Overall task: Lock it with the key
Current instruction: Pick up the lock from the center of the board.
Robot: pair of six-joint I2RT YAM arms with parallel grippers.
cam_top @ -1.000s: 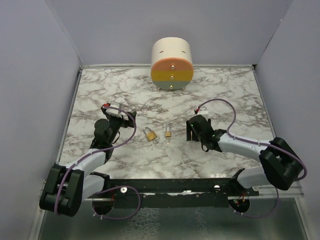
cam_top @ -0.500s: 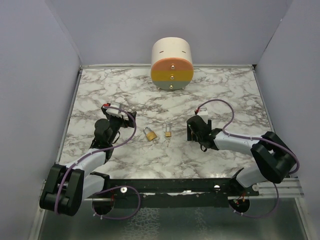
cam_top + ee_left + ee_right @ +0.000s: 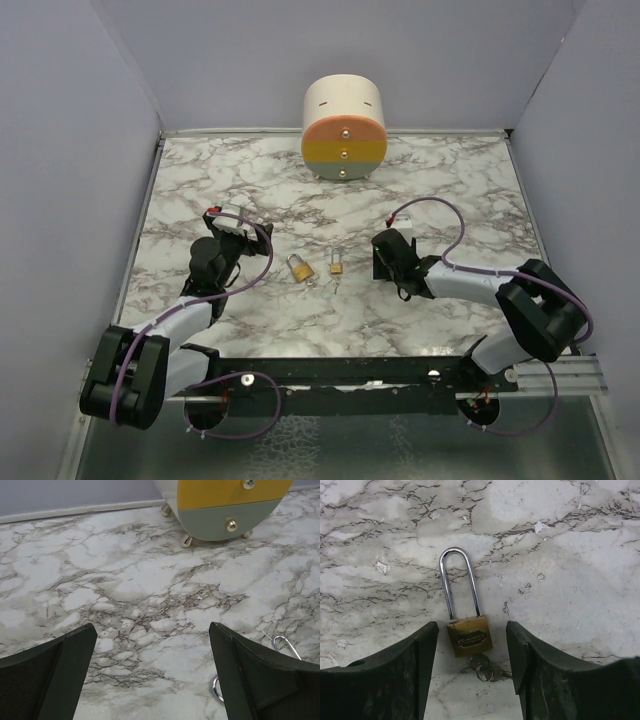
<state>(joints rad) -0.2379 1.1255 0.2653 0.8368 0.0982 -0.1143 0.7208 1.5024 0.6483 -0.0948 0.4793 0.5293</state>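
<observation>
Two brass padlocks lie mid-table: a larger one and a smaller one. In the right wrist view the small long-shackle padlock lies flat with a key in its bottom. My right gripper is open, low over the table, its fingers on either side of the padlock body without touching it. My left gripper is open and empty, left of the larger padlock. The left wrist view shows two padlock shackles by the right finger.
A round cream drawer unit with orange, yellow and grey fronts stands at the back centre, also in the left wrist view. Purple walls enclose the marble table on three sides.
My right gripper has crept slightly left toward the small padlock and its elbow has shifted left. The left arm and both padlocks have not moved.
</observation>
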